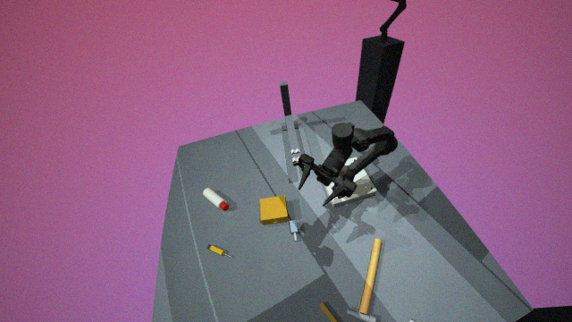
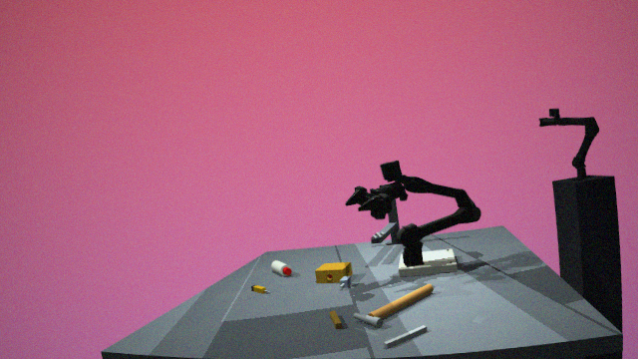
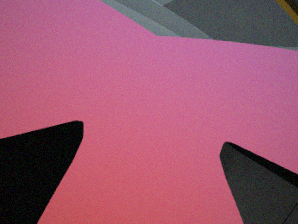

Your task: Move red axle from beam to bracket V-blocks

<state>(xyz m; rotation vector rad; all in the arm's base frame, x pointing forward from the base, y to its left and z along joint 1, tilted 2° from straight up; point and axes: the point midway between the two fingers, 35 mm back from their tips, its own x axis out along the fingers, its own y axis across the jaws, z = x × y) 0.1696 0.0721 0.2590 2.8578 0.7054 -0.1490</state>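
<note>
Hovering above the grey table [image 1: 232,174] [image 2: 294,304], the black parallel-jaw gripper [image 1: 313,197] [image 2: 353,206] [image 3: 154,139] has its fingers spread wide, pinching nothing. Wrist view: both dark fingertips well apart, pink background between them.

Red axle [image 2: 329,277]: no red end visible in the round hole of the yellow rectangular beam [image 1: 273,209] [image 2: 333,272]. Beam flat on the table, apart from the gripper. Whether the axle is inside, cannot tell.

Small white V-blocks [image 1: 295,156] [image 2: 377,235] sit on the grey arm of the upright bracket [image 1: 285,98] [image 2: 394,219], beyond the beam in the exterior view.

Beside the beam, a small pale-blue piece [image 1: 293,226] [image 2: 345,282]. Near these, a white cylinder with a red end [image 1: 214,198] [image 2: 280,268] lies on its side; a small yellow-handled tool [image 1: 216,249] [image 2: 258,288] lies separately. Wooden-handled hammer [image 1: 371,277] [image 2: 402,301]: flat, grey head beside a short brown bar [image 1: 328,312] [image 2: 335,319].
</note>
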